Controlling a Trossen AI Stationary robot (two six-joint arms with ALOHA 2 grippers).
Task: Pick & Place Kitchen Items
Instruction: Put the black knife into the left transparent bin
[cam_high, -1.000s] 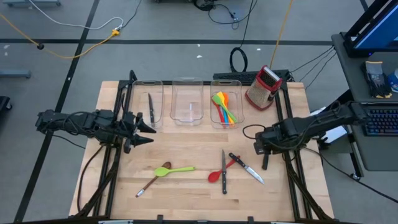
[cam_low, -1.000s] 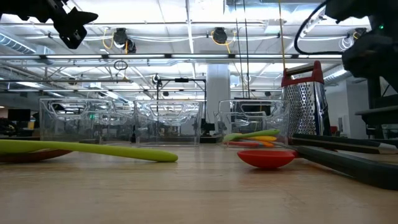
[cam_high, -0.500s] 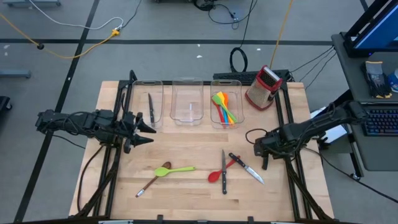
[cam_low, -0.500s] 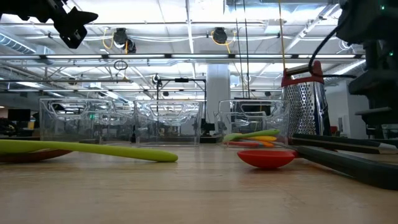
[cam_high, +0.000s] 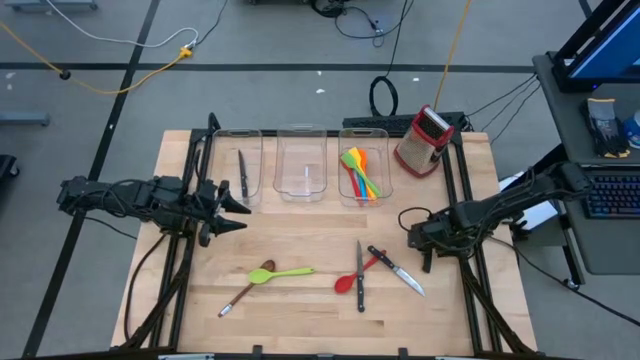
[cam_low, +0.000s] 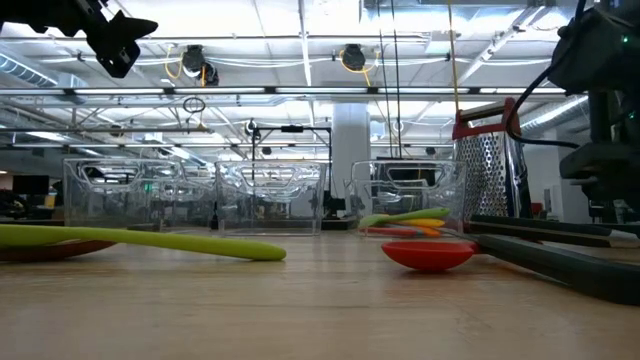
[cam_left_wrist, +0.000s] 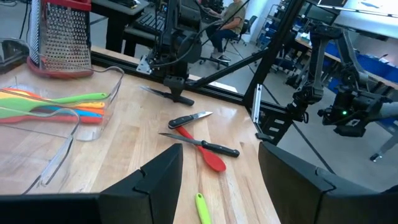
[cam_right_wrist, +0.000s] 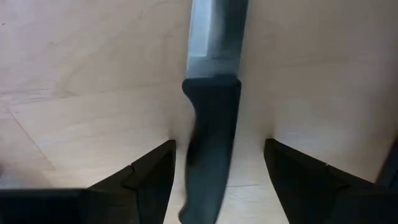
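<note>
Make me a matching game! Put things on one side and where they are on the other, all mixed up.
Things:
A. lime-green plastic spoon
B. red-and-steel box grater
C. bunch of green, yellow and orange spatulas
D. black-handled steel knife lying alone

Places:
1. in the left clear plastic bin
2. on the bare wooden table
3. in the right clear plastic bin
4. standing just right of the right bin

Pairs: A-2, B-4, C-3, D-1

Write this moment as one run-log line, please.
right gripper open, astride black-handled knife on table | left gripper open, empty, idle above table
</note>
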